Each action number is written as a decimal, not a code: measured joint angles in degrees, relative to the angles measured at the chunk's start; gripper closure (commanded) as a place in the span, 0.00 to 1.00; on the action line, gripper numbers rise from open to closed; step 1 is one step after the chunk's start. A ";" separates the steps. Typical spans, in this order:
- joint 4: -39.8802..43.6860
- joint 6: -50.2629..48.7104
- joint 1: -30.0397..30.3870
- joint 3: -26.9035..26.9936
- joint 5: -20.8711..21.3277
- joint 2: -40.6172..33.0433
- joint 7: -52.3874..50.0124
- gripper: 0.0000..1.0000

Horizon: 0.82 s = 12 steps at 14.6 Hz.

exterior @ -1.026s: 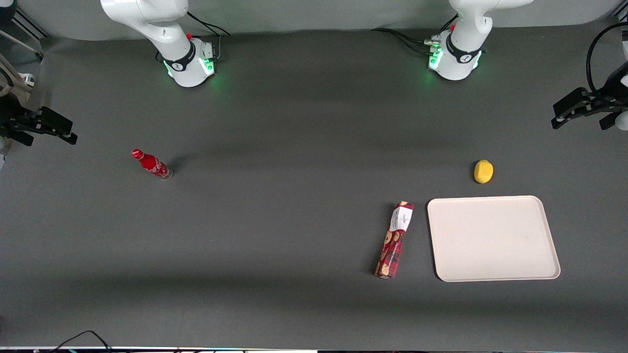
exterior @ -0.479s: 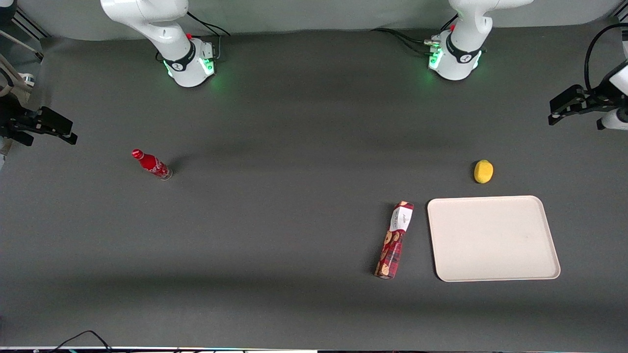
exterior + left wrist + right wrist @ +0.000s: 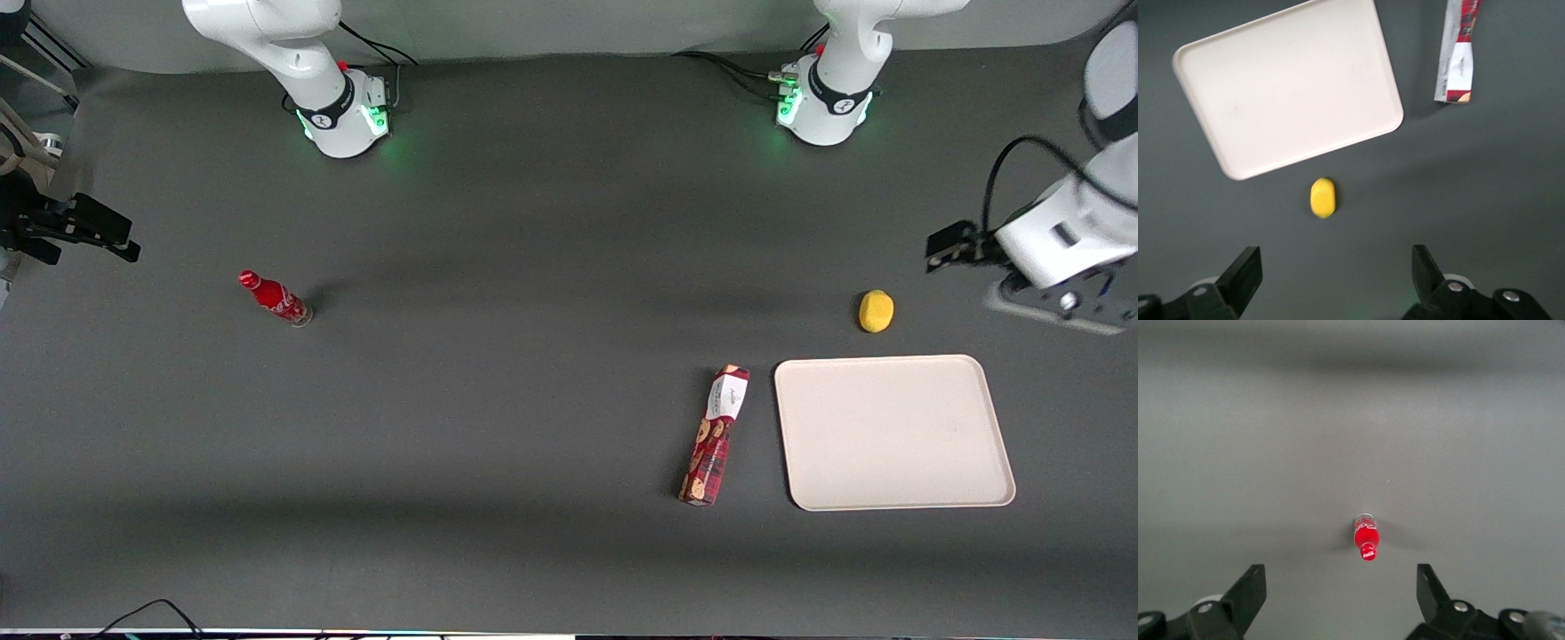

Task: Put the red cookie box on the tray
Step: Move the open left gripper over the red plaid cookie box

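Note:
The red cookie box lies flat on the dark table, close beside the tray and not touching it. Its white-label end points away from the front camera. The cream tray has nothing on it. My left gripper hangs above the table toward the working arm's end, farther from the front camera than the tray and well apart from the box. In the left wrist view the gripper is open with only bare table between its fingers. That view also takes in the tray and the label end of the box.
A small yellow lemon-like object sits on the table just off the tray's edge farther from the front camera; it also shows as a yellow object in the left wrist view. A small red bottle stands toward the parked arm's end.
My left gripper has swung in from the table's end toward the yellow object and the tray, coming nearer the front camera. The box, tray and bottle have not moved.

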 measured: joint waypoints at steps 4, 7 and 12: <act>6.77 5.78 -2.39 -3.87 -0.62 11.36 -0.43 0.00; 9.12 16.43 -3.99 -6.94 -2.14 20.20 -3.86 0.00; 9.42 32.50 -6.85 -8.39 -2.23 30.90 -4.29 0.00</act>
